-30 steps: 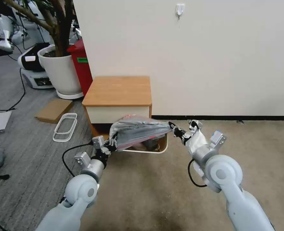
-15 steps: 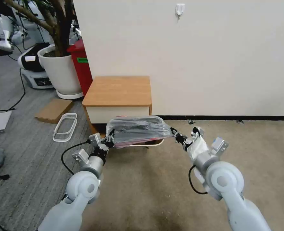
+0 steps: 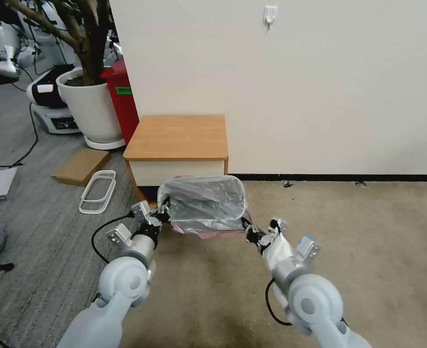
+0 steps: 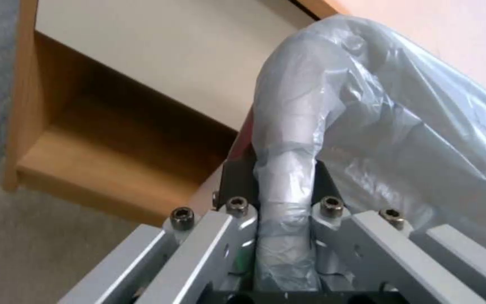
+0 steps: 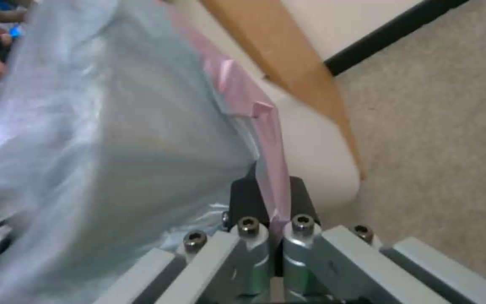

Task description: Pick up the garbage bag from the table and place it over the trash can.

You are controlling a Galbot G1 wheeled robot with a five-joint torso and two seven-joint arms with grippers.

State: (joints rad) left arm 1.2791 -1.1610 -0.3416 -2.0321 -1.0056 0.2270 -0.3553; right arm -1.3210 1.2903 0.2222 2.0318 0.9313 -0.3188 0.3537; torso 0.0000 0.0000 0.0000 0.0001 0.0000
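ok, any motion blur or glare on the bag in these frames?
Right wrist view: the thin translucent grey plastic bag is smeared with motion blur, its pink edge pinched in the right gripper. Left wrist view: sharp, soft sheen on the plastic, left gripper clamped on it. Head view: crisp, mild highlights.

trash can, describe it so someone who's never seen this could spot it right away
Find the low wooden table against the white wall. The trash can stands on the carpet in front of its drawer, cream and small. Unlike the tall red bin and white plant pot, a grey bag covers its top.
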